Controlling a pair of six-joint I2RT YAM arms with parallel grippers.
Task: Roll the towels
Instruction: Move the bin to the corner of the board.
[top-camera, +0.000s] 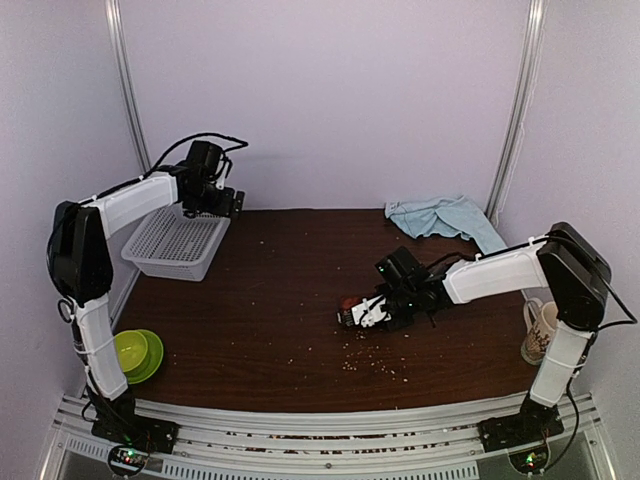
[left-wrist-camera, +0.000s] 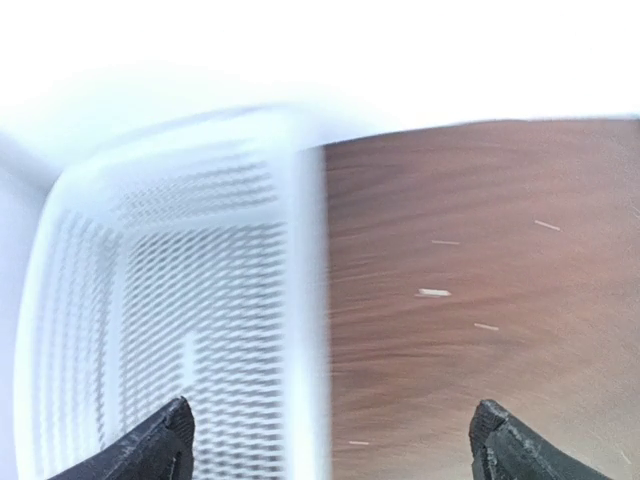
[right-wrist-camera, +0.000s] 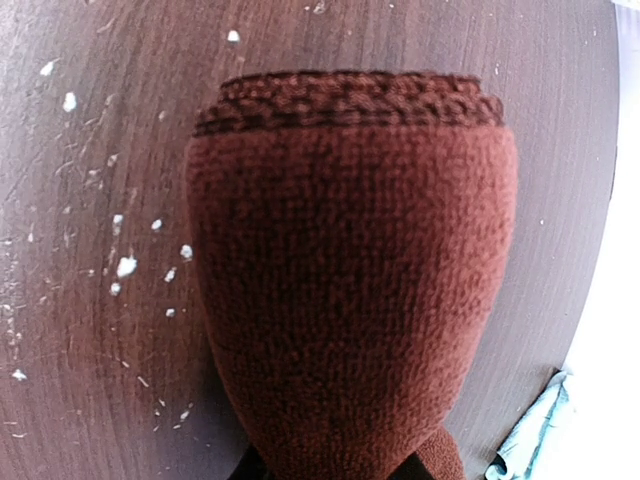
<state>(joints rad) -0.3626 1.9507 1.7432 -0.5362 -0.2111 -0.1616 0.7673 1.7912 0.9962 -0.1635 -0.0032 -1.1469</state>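
The rust-red towel (right-wrist-camera: 350, 270) is a tight roll that fills the right wrist view, and my right gripper (top-camera: 366, 312) is shut on it low over the middle of the table. In the top view only a small red end of the rust-red towel (top-camera: 349, 304) shows at the fingers. The pale light-blue towel (top-camera: 440, 215) lies crumpled at the back right, and its corner (right-wrist-camera: 530, 440) shows in the right wrist view. My left gripper (top-camera: 207, 205) hangs open and holding nothing over the far-left basket's right rim, with dark fingertips (left-wrist-camera: 165, 445) wide apart.
A white mesh basket (top-camera: 165, 262) stands at the back left. A green bowl (top-camera: 135, 352) sits at the front left and a mug (top-camera: 540, 330) at the right edge. Pale crumbs (top-camera: 370, 355) are scattered in front of the right gripper.
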